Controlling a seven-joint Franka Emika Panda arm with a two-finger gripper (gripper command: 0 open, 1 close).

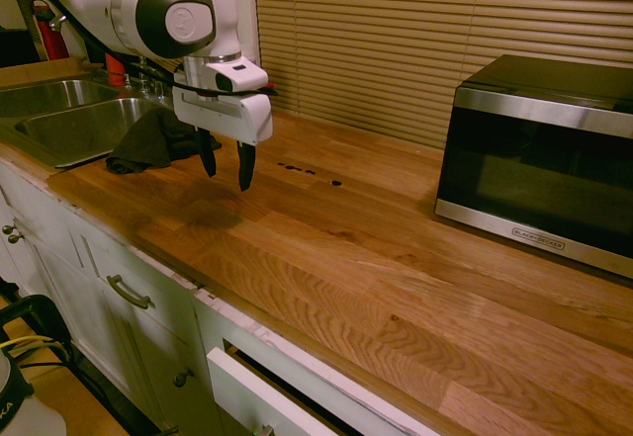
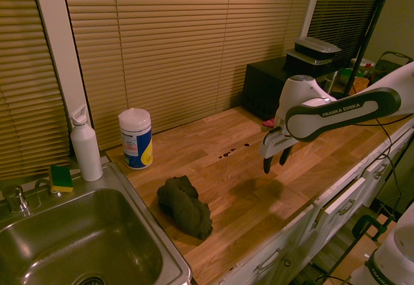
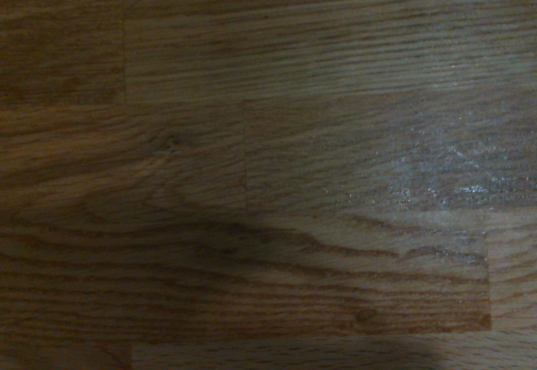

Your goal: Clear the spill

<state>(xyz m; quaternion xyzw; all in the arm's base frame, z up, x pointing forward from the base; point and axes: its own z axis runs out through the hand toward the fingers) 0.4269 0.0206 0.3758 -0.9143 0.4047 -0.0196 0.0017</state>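
The jaws are apart and hold nothing. They hang over the wood table [image 1: 396,307], maybe so the robot can get to the cloth or the mess with ease.

The spill [image 1: 336,183] is on the table, past the jaws on the side where the blinds [image 1: 346,50] are. It is a short line of dark drops. I count about five, but some sit so close that I can't be sure. Nothing is on top of it, so it looks easy to wipe.

One dark cloth [image 2: 185,207] lies in a lump, off from the jaws on the sink [image 2: 97,233] side. I think it was put there to do the wiping. The jaws would need to go over to it first, grab it, then rub the drops.

One tub of wipes [image 2: 136,139] stands past the spill from the jaws, close to the blinds, maybe kept handy for cleaning. Farther from the jaws, by the sink, are one white bottle [image 2: 87,149] and one sponge [image 2: 61,179], likely there for washing up.

The other way from the jaws is one microwave [image 1: 544,159]. Two food boxes [image 2: 314,53] are stacked on it, maybe to save room.
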